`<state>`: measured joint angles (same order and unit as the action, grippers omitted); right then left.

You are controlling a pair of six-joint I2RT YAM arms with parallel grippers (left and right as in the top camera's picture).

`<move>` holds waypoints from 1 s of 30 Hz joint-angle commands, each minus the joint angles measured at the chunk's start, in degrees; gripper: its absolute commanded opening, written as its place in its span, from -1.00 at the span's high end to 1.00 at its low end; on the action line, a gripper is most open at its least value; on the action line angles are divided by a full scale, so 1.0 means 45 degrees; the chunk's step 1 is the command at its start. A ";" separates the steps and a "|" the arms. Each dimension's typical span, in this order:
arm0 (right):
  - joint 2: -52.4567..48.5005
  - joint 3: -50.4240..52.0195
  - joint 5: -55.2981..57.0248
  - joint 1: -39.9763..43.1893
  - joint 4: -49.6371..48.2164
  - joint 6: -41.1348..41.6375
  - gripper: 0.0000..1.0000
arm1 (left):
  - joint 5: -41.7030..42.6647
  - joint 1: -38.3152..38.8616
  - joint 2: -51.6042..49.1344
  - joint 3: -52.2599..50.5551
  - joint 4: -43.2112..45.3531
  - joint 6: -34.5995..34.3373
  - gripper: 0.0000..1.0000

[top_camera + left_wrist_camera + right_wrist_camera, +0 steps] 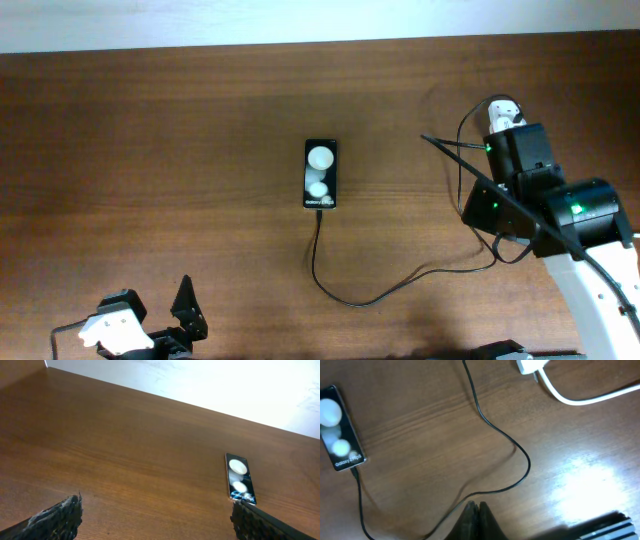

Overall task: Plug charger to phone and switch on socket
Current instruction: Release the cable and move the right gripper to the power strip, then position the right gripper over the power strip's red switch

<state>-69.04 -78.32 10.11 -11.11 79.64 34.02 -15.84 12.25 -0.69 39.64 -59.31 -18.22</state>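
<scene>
Because the right arm [585,215] hangs over the right part of the table [150,150], about midway between the near and far edges, it covers most of the socket [503,112]. Only a white end shows, and no switch can be made out. That looks like the main hazard. A press aimed without sight of the switch may land on the casing or slide the socket across the wood.

The thick white cord [580,397] and white plug [529,366] lie just ahead of the wrist, where a stray push could also loosen them. The charger [380,295] loops toward the near edge and then up to the phone [320,174], which lies near the middle of the table. Its connector appears seated in the end facing the near edge.

That slack runs close by the right gripper [477,510], whose jaws are pressed together on nothing. A sweep of the arm could snag the cable, pull the connector out or drag the phone. The left gripper [156,507] sits spread wide and empty by the near left corner.

White lettering on the phone begins "Galaxy"; the remaining characters are too small to read.
</scene>
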 commanded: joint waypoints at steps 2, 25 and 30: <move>0.0160 -0.0165 -0.0092 0.0874 -0.0112 -0.0189 0.92 | 0.0087 -0.0034 0.0063 -0.0034 0.0015 -0.0083 -0.98; -0.3468 -0.0165 -0.2589 0.4915 -0.0947 -0.2851 0.92 | 0.0087 -0.0034 0.0063 -0.0034 0.0015 -0.0083 -0.98; -0.3468 -0.0165 -0.2739 0.4915 -0.1127 -0.2856 0.92 | 0.0087 -0.0034 0.0063 -0.0034 0.0015 -0.0083 -0.98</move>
<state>-84.71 -78.41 -1.32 10.74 75.22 21.82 -15.68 12.25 -0.67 39.64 -59.29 -18.22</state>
